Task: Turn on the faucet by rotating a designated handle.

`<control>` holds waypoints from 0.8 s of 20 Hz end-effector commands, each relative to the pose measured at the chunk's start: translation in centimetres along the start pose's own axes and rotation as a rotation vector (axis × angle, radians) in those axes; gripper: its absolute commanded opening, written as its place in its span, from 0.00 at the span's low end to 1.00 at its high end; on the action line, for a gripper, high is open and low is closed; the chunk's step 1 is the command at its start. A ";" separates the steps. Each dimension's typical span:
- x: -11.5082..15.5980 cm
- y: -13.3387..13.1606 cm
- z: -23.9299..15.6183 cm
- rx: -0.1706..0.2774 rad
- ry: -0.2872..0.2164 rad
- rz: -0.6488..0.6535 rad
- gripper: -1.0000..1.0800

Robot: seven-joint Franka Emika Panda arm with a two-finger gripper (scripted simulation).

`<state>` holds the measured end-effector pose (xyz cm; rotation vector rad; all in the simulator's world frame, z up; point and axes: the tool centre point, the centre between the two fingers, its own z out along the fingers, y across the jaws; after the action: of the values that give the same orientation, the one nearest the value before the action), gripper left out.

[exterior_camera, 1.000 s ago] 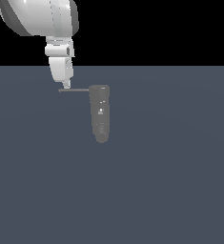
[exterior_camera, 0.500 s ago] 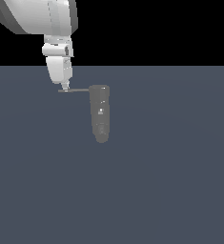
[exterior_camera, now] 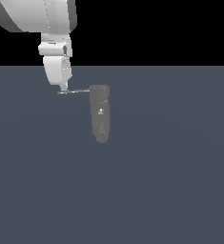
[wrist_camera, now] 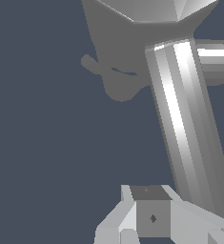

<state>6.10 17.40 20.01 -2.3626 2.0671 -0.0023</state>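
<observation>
Exterior view: one faucet (exterior_camera: pixel 100 113) with one handle (exterior_camera: pixel 74 91), neither bearing legible writing. The claw (exterior_camera: pixel 62 88) meets the handle's free end; the faucet lies beyond it. Whether the fingers are apart cannot be told.

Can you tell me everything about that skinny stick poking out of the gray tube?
That stick is the handle: a thin, straight grey rod, metal-looking, much slimmer than the faucet it is joined to. In the exterior view it sticks out level from near the faucet's top, toward that view's left. The white gripper sits right at its far tip and seems to touch it. In the wrist view it looks like a shiny ridged bar.
</observation>
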 end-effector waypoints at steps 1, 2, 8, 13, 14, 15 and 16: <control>0.2 0.8 0.0 -0.003 0.001 0.002 0.00; 0.2 1.1 0.0 -0.003 0.001 0.002 0.00; 0.2 2.7 0.0 -0.003 0.001 0.002 0.00; 0.2 4.1 0.0 -0.003 0.001 0.002 0.00; 0.3 4.4 -0.1 -0.003 0.001 0.002 0.00; 0.3 4.7 -0.1 -0.003 0.001 0.002 0.00; 0.3 5.0 -0.1 -0.003 0.001 0.002 0.00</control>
<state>1.87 16.24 20.01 -2.3558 2.0757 -0.0024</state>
